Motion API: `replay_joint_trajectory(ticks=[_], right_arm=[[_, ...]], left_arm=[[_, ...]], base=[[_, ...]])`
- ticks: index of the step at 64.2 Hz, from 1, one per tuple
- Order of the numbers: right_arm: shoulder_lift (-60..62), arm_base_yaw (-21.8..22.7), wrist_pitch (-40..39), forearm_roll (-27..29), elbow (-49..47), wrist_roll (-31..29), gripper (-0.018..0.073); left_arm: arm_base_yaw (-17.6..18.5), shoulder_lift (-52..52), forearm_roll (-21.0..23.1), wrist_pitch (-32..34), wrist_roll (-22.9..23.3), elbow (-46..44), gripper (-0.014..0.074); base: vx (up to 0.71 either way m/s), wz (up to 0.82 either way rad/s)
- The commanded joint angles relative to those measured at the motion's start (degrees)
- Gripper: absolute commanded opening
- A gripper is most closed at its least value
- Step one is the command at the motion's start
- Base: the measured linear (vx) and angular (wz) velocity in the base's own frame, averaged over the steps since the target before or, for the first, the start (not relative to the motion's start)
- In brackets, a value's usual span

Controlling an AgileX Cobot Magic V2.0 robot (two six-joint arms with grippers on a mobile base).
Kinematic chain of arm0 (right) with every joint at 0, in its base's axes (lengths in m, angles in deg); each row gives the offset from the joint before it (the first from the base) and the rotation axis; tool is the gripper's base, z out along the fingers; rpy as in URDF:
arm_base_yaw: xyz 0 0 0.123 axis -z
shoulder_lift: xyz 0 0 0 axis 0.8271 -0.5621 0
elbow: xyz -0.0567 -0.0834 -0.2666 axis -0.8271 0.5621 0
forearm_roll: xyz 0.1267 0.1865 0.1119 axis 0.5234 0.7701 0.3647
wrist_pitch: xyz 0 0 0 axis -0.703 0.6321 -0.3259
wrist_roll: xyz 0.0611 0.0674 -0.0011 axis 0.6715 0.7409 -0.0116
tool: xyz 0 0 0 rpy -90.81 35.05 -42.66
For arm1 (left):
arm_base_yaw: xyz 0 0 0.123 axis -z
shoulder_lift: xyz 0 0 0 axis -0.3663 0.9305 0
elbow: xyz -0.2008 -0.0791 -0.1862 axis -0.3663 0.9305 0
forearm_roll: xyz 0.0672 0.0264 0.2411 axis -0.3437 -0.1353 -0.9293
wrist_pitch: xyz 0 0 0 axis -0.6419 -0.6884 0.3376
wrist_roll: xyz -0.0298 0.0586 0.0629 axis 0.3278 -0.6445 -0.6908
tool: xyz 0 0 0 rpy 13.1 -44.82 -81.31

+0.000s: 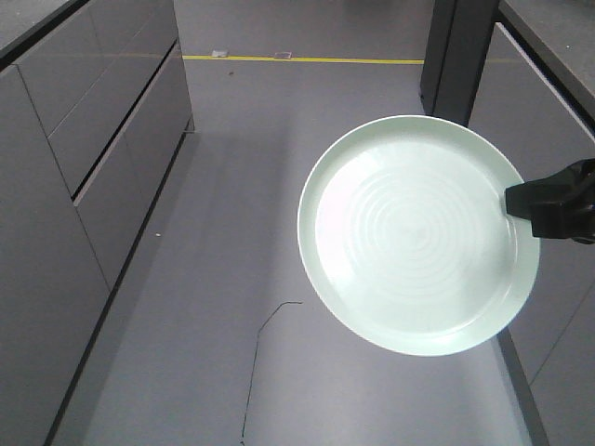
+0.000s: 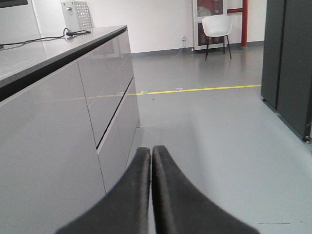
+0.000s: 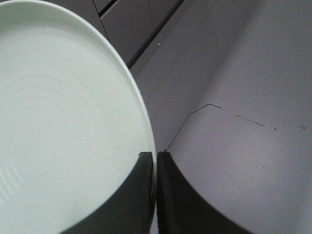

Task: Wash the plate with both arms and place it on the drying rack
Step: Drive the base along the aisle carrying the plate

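- The plate was seen held in the air over the floor, across the aisle from the grey cabinet run; its ringed face was turned up toward the front camera.
- The right gripper was recorded at the plate edge farthest from the cabinet run. In the right wrist view its fingers were clamped on the rim of the plate, one on each side.
- The left gripper was noted beside the cabinet run, its two fingers pressed together with nothing between them.
- The floor was logged as smooth, grey and lightly glossy. A thin dark crooked line was marked on it between the cabinet run and the plate; the same line was picked up in the right wrist view.
- A yellow strip was observed crossing the floor past the far end of the cabinet run.
- The cabinet run was topped by a dark counter, on which a black cable and a grey perforated box were seen.
- A tall dark unit was noted across the aisle from the cabinet run.
- A white chair was recorded against the pale back wall, well beyond the cabinet run.
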Motion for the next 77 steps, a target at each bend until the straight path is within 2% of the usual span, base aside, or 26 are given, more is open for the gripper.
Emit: replay_joint_trajectory(ticks=[1,77], right_arm=[[0.9,0.4,-2.7,2.3,-1.6,-0.4,-0.0007],[0.9,0.4,-2.7,2.3,-1.6,-0.4,-0.0007]], left_arm=[[-0.1,-0.9,0.5,4.4,0.2,1.1,-0.0006],[-0.1,-0.9,0.5,4.4,0.2,1.1,-0.0006]], base=[[0.19,0.13],[0.20,0.07]])
